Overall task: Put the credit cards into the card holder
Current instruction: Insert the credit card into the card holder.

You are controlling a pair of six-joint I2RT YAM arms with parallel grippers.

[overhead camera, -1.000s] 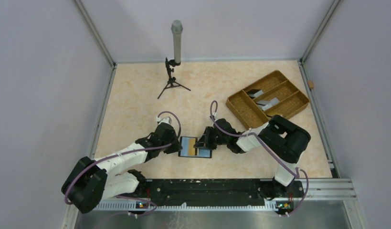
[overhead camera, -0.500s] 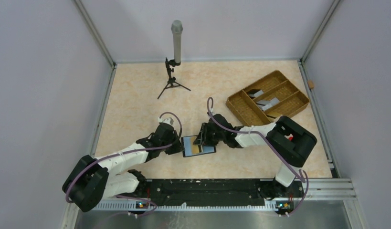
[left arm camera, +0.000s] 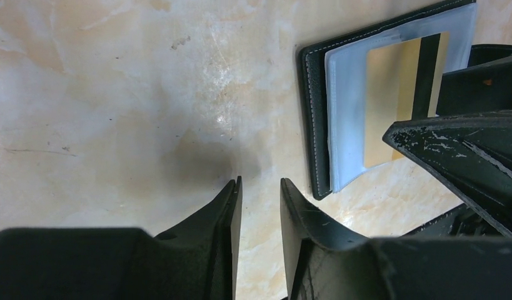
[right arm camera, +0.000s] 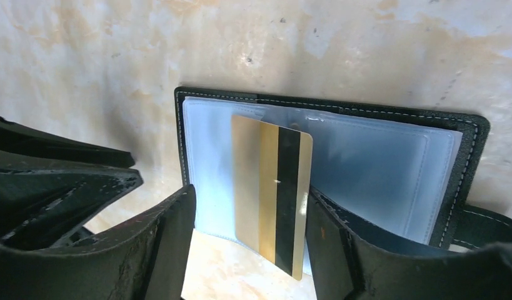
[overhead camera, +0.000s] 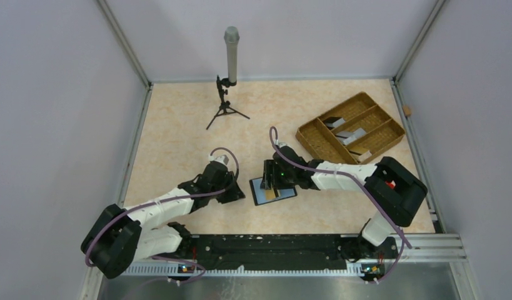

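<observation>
The card holder lies open and flat on the table, a black wallet with clear sleeves; it also shows in the top view. A gold credit card with a black stripe lies on the sleeves, its near end sticking out past the wallet's edge. My right gripper is open and straddles that end; the card lies against the right finger and well apart from the left one. My left gripper stands on bare table left of the wallet, narrowly open with nothing between its fingers.
A brown woven divided tray sits at the back right with more cards in its compartments. A microphone on a small tripod stands at the back. Walls close in the table on three sides.
The right gripper has opened and let go of the gold card. The wallet slid right and turned, away from the left gripper, which no longer touches its edge.
</observation>
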